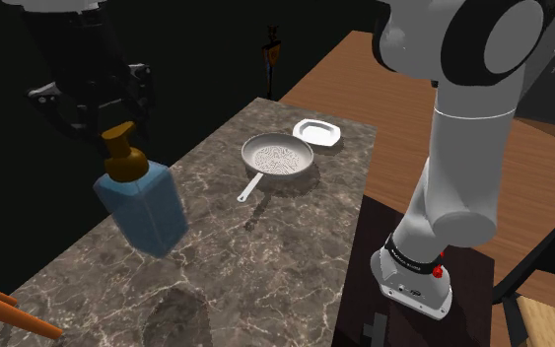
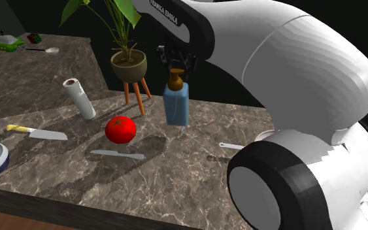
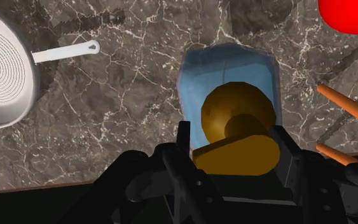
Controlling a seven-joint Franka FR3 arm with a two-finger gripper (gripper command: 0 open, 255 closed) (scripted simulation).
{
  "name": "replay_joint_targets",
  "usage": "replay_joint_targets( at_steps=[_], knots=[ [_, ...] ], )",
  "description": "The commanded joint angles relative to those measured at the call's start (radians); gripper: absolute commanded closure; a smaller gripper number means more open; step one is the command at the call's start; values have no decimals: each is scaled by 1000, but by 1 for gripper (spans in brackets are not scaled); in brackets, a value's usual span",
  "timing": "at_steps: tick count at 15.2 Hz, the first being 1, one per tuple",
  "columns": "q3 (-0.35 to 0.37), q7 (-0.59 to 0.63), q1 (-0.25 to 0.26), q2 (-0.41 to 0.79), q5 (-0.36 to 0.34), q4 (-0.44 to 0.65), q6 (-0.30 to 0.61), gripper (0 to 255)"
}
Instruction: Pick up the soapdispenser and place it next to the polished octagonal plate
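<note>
The all-black two-finger gripper (image 1: pixel 117 126) is clamped on the brown pump head of the translucent blue, flat-sided soap dispenser (image 1: pixel 145 202), which hangs tilted above the dark veined marble counter (image 1: pixel 265 246). In the shoulder view the dispenser is at about 8 o'clock from the round silver frying pan (image 1: pixel 277 156), and the white octagonal plate (image 1: pixel 317 131) lies just beside the pan at its 1 o'clock, well apart from the dispenser. In the second exterior view a red tomato (image 2: pixel 120 129) lies on the counter at about 8 o'clock from the dispenser.
</note>
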Motion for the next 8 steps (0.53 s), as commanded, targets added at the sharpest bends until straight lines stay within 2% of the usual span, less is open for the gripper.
replay_joint_targets(
  at_steps=[1,4,8],
  knots=[
    [0,2,9,12,-7,37,-26,255],
    [-12,-80,-90,-105,60,-109,21,255],
    [-51,-199,-189,-237,134,-256,59,255]
  ],
)
